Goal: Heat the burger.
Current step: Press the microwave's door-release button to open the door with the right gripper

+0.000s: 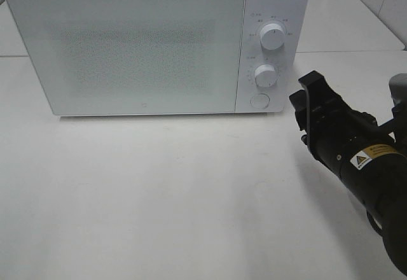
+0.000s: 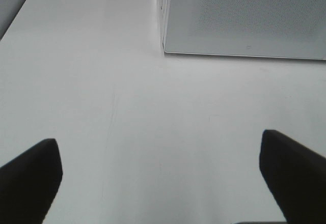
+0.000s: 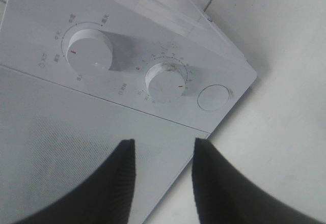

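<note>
The burger shows in none of the views, so where it lies, and how it stands to either gripper, cannot be told. The one closed body in the scene is the white microwave point(image 1: 146, 44), standing at the far side of the white table point(image 1: 191, 197). Its door point(image 1: 127, 51) is shut, and the speckled panel lets nothing inside be seen.

On the right of the microwave front is a narrow control strip. It has an upper knob point(image 1: 273, 36), a lower knob point(image 1: 265, 75) below it and a round button point(image 1: 259, 100) at the bottom.

The right gripper point(image 3: 164, 145) hangs above the table near the microwave's right front corner, just right of the control strip and a little nearer than it. It points far and left toward the knobs. Its two black fingers point(image 3: 122, 168) stand part-way apart with a clear gap between them. Only the door edge and table show through that gap, so it has hold of nothing and does not appear to touch the microwave.

The left gripper point(image 2: 158, 140) appears only in its own wrist view. It is over bare table on the near left of the microwave, whose left front corner lies beyond it. Its fingers are spread wide with nothing between them.
</note>
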Motion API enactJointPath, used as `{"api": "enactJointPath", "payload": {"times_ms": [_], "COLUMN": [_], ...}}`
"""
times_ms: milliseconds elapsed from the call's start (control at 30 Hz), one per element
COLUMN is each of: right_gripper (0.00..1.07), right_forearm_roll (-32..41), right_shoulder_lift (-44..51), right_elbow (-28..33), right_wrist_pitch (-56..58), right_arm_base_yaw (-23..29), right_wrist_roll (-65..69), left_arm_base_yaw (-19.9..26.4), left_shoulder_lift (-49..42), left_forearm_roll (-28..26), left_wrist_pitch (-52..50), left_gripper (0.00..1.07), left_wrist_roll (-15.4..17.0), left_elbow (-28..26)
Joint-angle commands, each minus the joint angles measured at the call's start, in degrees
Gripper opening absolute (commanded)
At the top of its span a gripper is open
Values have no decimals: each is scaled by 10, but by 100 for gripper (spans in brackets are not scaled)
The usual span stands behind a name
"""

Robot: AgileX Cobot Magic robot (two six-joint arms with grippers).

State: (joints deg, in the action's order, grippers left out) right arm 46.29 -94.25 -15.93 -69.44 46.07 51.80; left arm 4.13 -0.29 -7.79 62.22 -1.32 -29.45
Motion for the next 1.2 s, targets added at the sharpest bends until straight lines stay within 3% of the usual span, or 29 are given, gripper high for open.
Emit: {"api": "enactJointPath", "payload": {"times_ms": [33,367,800,1200], "right_gripper": [22,0,0,0], "right_forearm_roll": [-2,-2,30,17], "right_shoulder_lift": [1,1,-37,-116], "right_elbow": [-5,-5,-7,-69], "right_wrist_pitch": [-28,-1,23,24], "right_arm_base_yaw": [2,2,1,-14], "right_wrist_roll": [105,233,260,279], "left_arm_base_yaw": [1,1,1,1], "left_shoulder_lift": [-13,-13,-13,-13], "left_forearm_roll": [-4,-4,-4,-4], "left_wrist_pitch": [-9,-9,-9,-9], "left_gripper": [98,98,98,98], "left_wrist_roll": [-1,-1,-1,-1], "left_elbow": [0,0,0,0]}}
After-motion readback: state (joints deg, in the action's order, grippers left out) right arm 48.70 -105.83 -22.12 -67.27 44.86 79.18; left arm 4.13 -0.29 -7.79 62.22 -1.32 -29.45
